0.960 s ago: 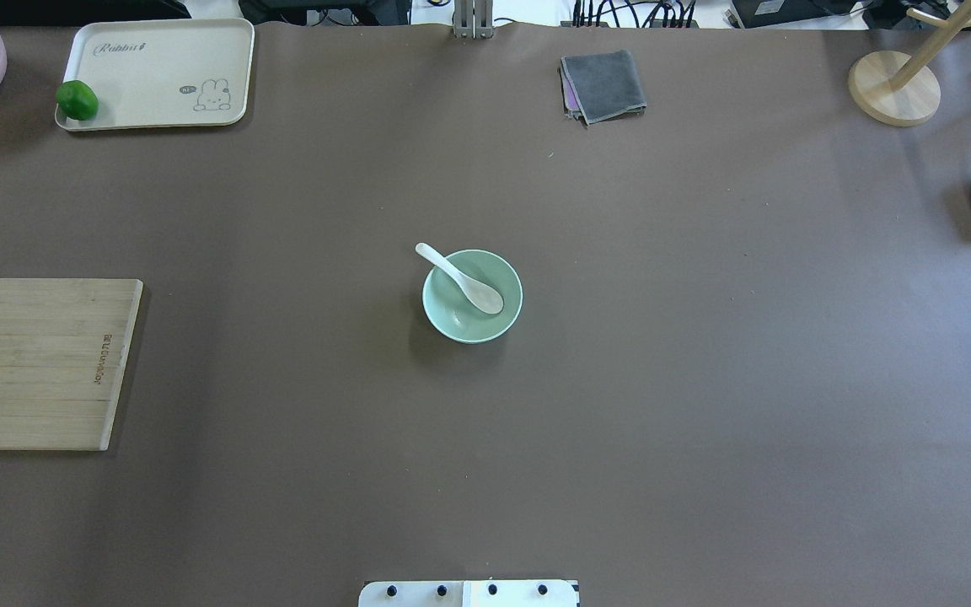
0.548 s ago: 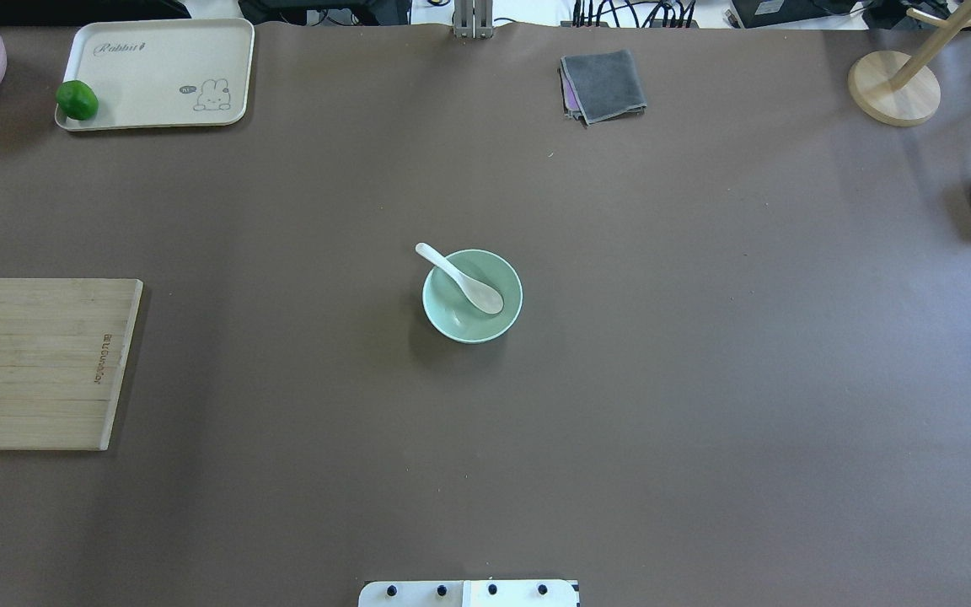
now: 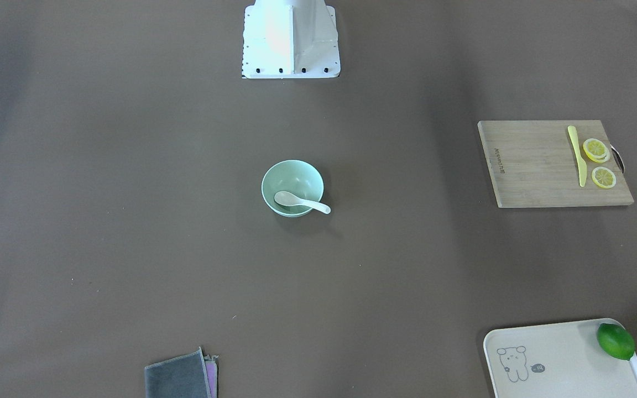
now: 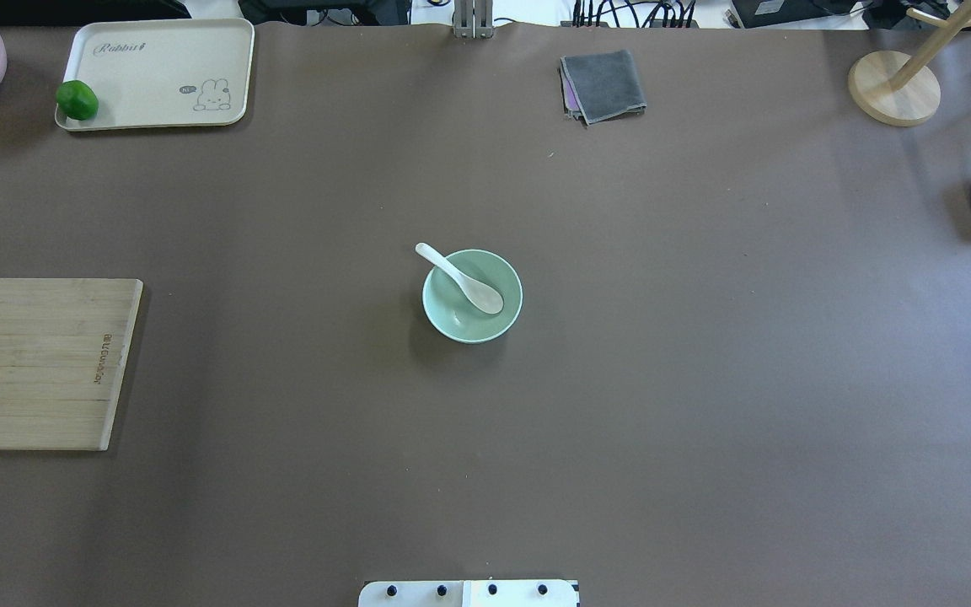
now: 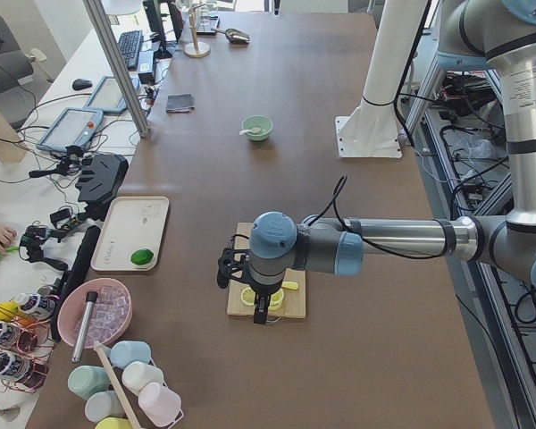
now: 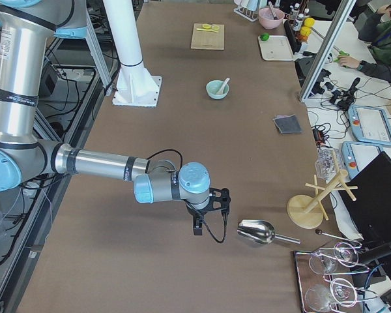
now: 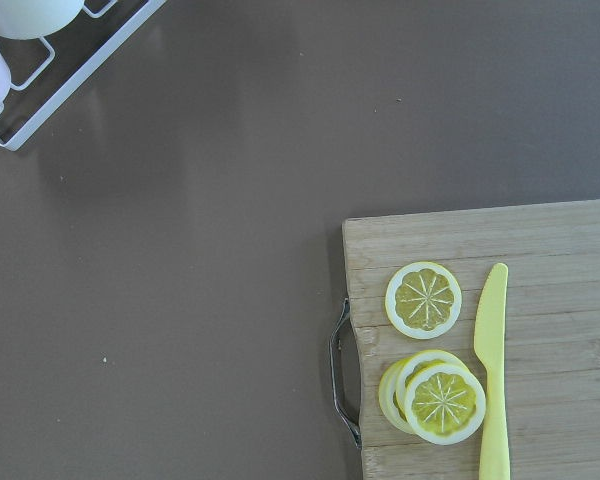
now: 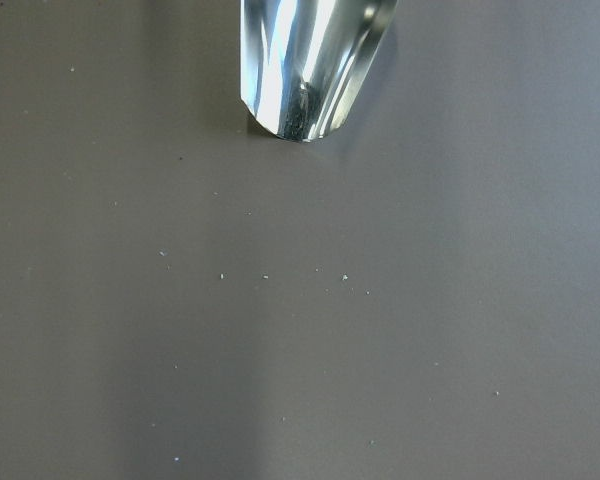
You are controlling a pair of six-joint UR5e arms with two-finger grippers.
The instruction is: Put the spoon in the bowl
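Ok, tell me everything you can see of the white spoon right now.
The spoon is a small, glossy white, ceramic-looking soup spoon with a deep oval scoop and a short curved handle. Its scoop lies inside the bowl at the middle of the table; the handle leans on the rim and juts past it, away from the robot and toward its left. Only the bowl touches it.

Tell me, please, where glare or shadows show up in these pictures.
Right wrist view: the metal scoop carries bright streaked glare, while the specks on the table stay sharp. Front-facing view: the robot base is washed out to near white. Overhead view: the bowl throws a soft shadow toward the lower left, and the spoon in it reads clearly.
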